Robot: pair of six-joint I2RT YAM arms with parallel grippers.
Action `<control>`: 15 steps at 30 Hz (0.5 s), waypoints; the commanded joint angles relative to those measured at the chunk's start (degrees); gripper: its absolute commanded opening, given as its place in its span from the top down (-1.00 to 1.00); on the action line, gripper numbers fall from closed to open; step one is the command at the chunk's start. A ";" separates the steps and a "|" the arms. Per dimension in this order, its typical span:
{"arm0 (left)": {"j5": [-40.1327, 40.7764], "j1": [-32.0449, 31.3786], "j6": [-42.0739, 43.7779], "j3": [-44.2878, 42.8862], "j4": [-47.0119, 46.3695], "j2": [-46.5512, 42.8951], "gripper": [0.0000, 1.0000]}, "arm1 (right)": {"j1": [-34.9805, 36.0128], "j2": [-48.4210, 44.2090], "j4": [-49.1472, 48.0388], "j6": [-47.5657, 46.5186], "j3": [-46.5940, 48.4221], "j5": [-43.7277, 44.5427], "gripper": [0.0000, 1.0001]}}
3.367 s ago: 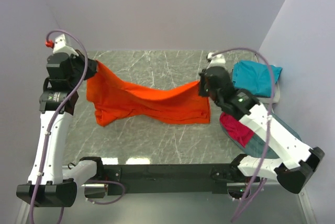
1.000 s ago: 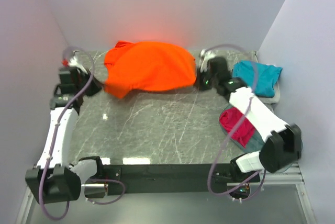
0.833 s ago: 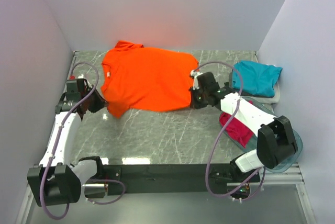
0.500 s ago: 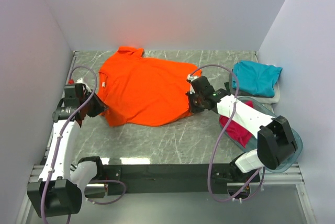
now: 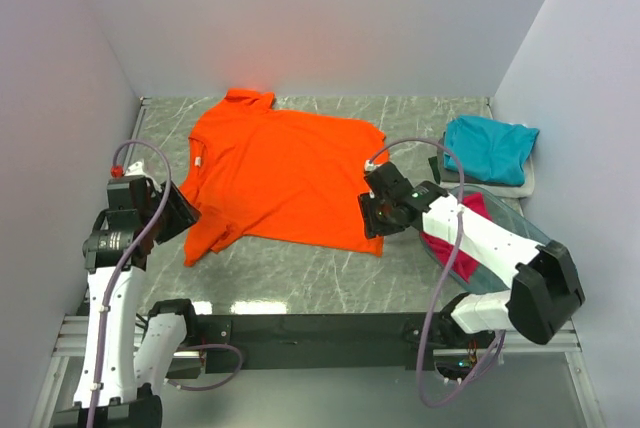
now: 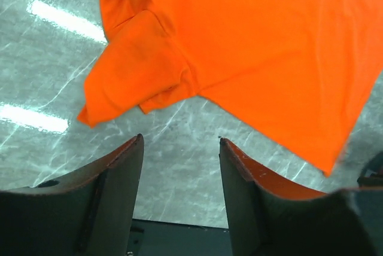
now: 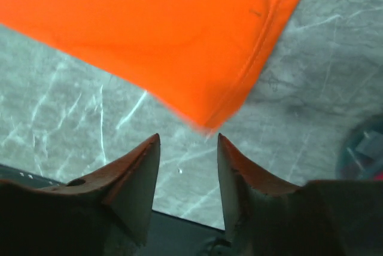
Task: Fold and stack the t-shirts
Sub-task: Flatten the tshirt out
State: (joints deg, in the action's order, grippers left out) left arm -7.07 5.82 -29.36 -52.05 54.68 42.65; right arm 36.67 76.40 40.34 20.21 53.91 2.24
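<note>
The orange t-shirt (image 5: 280,173) lies spread flat on the marble table (image 5: 300,273), collar toward the far left. The 2 grippers stand with jaws parted, holding nothing: the left gripper (image 6: 181,141) just beside the near sleeve, the right gripper (image 7: 188,139) at the hem's near corner. A teal t-shirt (image 5: 488,148) lies far right.

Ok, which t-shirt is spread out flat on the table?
The orange t-shirt; the teal one sits folded at the right, the magenta one is bunched up.
</note>
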 commanded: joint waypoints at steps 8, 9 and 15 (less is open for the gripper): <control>-7.97 -0.46 -5.70 7.58 -17.31 3.57 0.00 | 4.72 0.23 -7.99 1.59 5.24 -4.87 -0.06; -7.09 -0.99 -5.70 7.58 -17.41 3.92 0.00 | 5.25 2.33 -8.95 1.76 5.76 -5.75 -0.05; 4.58 -11.16 -9.56 7.67 -16.36 4.02 0.06 | 8.16 9.28 -14.14 3.35 7.09 -10.15 -0.03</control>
State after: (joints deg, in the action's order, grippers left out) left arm -9.41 0.82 -35.55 -44.03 41.12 47.88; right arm 43.64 83.74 30.30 22.28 58.54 -4.89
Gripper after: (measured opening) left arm 0.477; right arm 0.518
